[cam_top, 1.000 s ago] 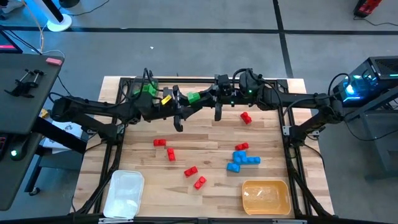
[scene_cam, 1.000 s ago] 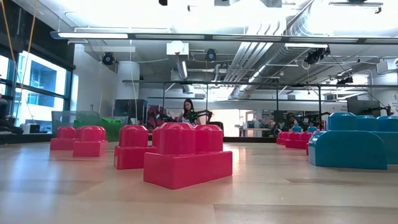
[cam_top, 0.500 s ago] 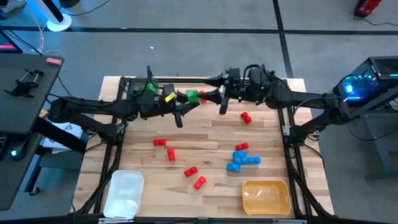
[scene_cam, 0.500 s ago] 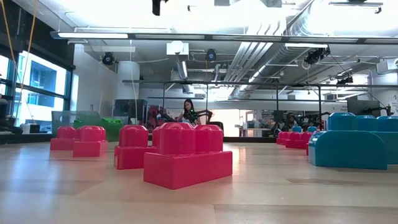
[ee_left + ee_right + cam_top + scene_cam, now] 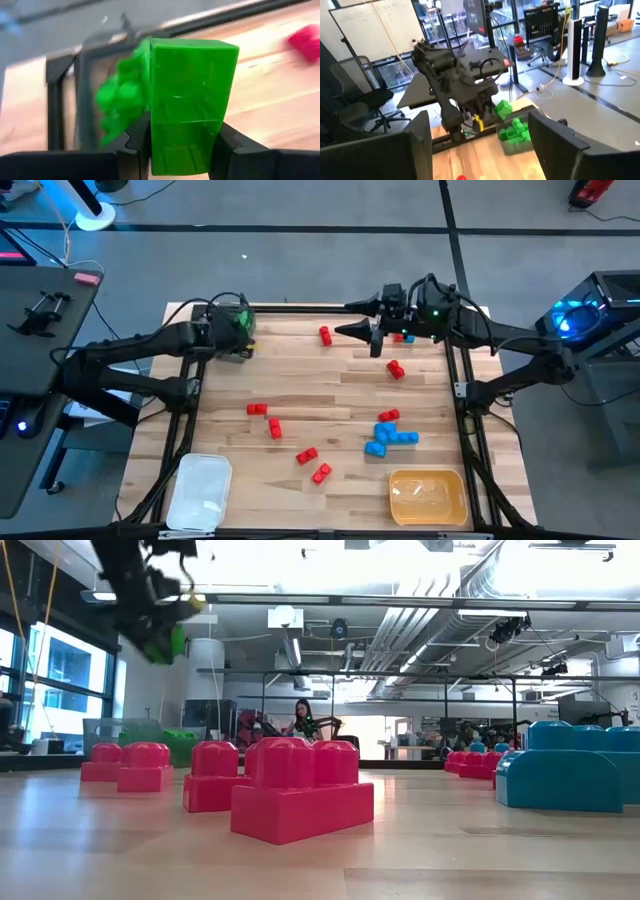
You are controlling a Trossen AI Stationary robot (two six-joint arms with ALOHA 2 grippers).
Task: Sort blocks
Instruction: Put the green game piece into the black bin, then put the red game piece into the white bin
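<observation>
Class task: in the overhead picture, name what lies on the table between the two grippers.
One red block lies on the wood between the left gripper and right gripper, seen in the high view.

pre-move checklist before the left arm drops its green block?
1. Grip: left gripper shut on the green block, held square between the fingers: ok.
2. Drop spot: green pile sits at the table's far left corner, directly beyond the held block: ok.
3. Right gripper open, empty, clear of the left arm: ok.
4. Height above the pile: well clear of it.
5. Red blocks and blue blocks unsorted: not ok.
</observation>
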